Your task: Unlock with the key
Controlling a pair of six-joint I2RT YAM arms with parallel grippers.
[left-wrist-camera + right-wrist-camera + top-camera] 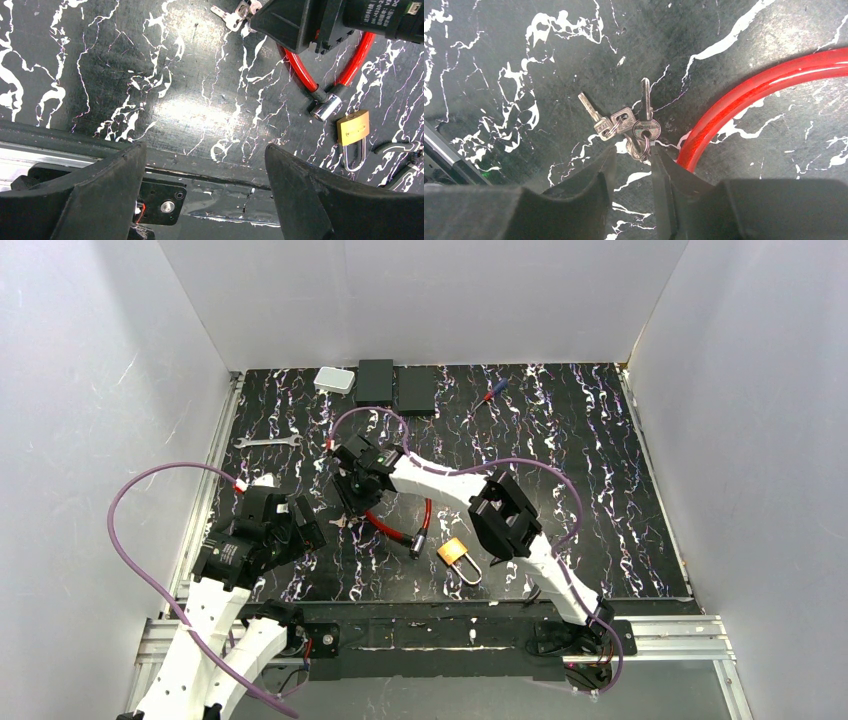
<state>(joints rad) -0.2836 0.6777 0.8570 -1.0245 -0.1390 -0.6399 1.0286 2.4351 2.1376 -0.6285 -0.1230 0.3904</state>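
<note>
Keys (645, 131) on a small ring are seen lying flat on the marbled table (499, 30) just ahead of the right gripper (631, 156). The ring itself sits in the narrow slot left between the two fingertips, which are drawn nearly together. The ring appears to rest against the finger on the right of that slot, but a sliver of table shows between it and the other finger, so whether it is truly clamped cannot be told. Just to the right of these jaws a red cable lock (754, 90) curves away and is cut off by the frame edge. In the overhead view the keys are only partly hidden beneath the right gripper. The brass padlock (455, 552) is seen well apart from those jaws, towards the arm bases and near the cable's metal end. Its keyhole cannot be made out in any view. The left gripper (205, 167) is spread wide over the near table edge, with nothing held between its fingers. From its jaws the padlock lies ahead and off to the right, and the keys lie farther ahead, partly covered by the right gripper's black body.
</note>
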